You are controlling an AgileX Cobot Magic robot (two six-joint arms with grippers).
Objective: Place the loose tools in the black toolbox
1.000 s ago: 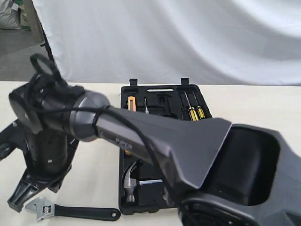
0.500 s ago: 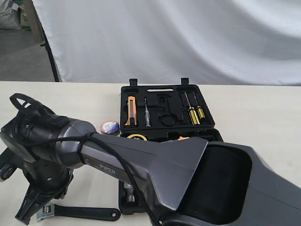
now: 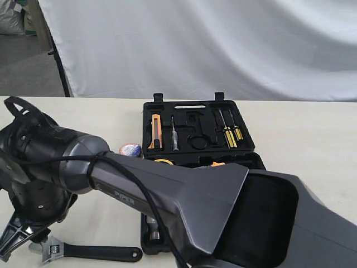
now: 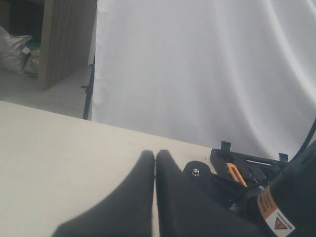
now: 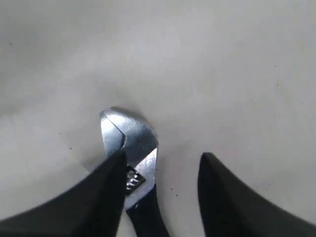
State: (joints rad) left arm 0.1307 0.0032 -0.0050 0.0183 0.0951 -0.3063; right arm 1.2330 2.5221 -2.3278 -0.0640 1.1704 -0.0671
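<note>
Right gripper, jaws parted, hangs over the adjustable wrench lying on the table outside the black toolbox. The pickup looks underway, and a centred squeeze seems next.

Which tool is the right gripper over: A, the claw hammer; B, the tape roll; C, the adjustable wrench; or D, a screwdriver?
C: the right wrist view shows the right gripper, jaws apart, over the silver head of the adjustable wrench, with one finger at that head.
</note>
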